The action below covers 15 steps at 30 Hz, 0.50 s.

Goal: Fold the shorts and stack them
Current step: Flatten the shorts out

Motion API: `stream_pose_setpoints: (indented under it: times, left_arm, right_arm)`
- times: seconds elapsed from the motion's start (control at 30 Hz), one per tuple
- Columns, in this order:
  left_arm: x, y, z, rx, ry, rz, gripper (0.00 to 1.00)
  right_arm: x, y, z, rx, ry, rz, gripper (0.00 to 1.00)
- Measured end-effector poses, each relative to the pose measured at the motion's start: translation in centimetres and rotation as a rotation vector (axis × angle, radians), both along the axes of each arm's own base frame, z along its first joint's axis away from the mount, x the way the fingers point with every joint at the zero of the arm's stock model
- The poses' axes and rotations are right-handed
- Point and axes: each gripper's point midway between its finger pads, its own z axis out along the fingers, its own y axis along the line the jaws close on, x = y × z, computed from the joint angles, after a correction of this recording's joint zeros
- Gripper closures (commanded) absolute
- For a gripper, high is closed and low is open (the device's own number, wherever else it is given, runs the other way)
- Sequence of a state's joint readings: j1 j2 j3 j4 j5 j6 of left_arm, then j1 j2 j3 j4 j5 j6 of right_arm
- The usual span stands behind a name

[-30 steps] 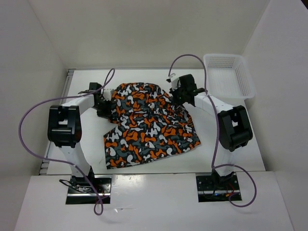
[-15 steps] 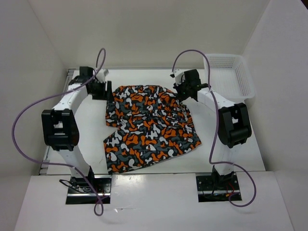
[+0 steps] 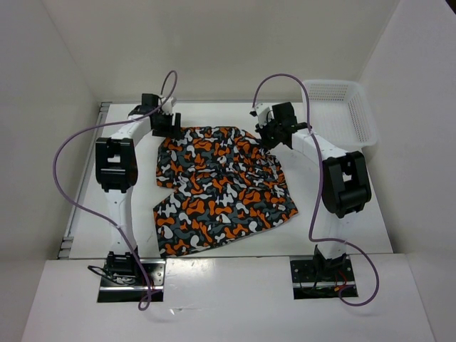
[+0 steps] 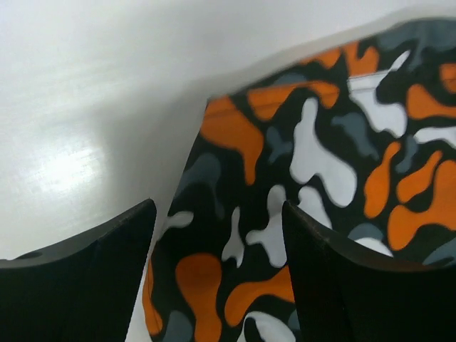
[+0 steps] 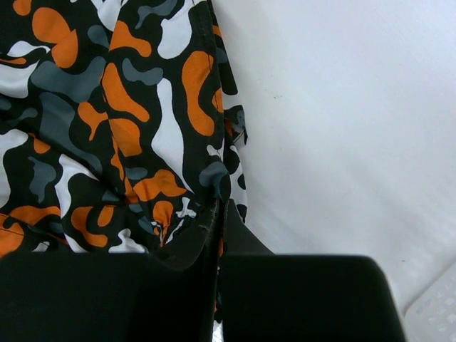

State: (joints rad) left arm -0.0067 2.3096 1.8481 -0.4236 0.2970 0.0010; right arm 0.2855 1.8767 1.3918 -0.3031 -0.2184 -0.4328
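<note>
The shorts [image 3: 221, 185], printed with orange, black, white and grey blobs, lie spread on the white table, with one leg sticking out toward the near left. My left gripper [image 3: 173, 122] hovers open over their far left corner. In the left wrist view its fingers [image 4: 217, 206] straddle that corner of the shorts [image 4: 320, 157] without pinching it. My right gripper [image 3: 269, 139] is shut on the far right edge. The right wrist view shows a fold of the shorts [image 5: 128, 107] pinched between the closed jaws of that gripper [image 5: 221, 206].
A white plastic mesh basket [image 3: 338, 110] stands at the far right corner of the table, and its corner shows as the basket [image 5: 434, 313] in the right wrist view. White walls enclose the table on three sides. Purple cables arc over both arms.
My left gripper has opened and let go of the shorts' left edge, swung out and back, then moved over the far left corner. The far edge now lies flatter. The right gripper keeps its grip.
</note>
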Motion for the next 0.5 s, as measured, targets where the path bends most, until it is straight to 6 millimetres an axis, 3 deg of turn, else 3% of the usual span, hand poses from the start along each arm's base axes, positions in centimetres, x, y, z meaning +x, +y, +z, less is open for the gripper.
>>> stream_pose_setpoints:
  times: [0.07,0.13,0.17,0.27,0.3,0.5]
  left_arm:
    - [1.0,-0.7,0.6,0.008,-0.032,-0.005,0.23]
    - [1.3,-1.3,0.8,0.016,-0.047,-0.012,0.32]
    - [1.2,-1.6,0.7,0.017,-0.043,-0.015,0.46]
    - [0.7,-2.9,-0.1,0.007,-0.018,-0.042,0.75]
    - [0.3,-3.4,-0.4,0.002,-0.005,-0.055,0.99]
    - [-0.2,-4.1,0.0,-0.009,0.019,-0.072,1.00]
  right_arm:
    - [0.0,0.0,0.0,0.000,0.001,0.004,1.00]
    - [-0.1,0.0,0.0,0.000,0.002,0.004,1.00]
    - [-0.1,0.0,0.0,-0.001,0.003,0.005,1.00]
    - [0.0,0.0,0.0,-0.003,0.001,0.002,1.00]
    - [0.0,-0.1,0.0,-0.005,0.000,-0.002,1.00]
    - [1.6,-1.2,1.1,-0.049,-0.053,-0.070,1.00]
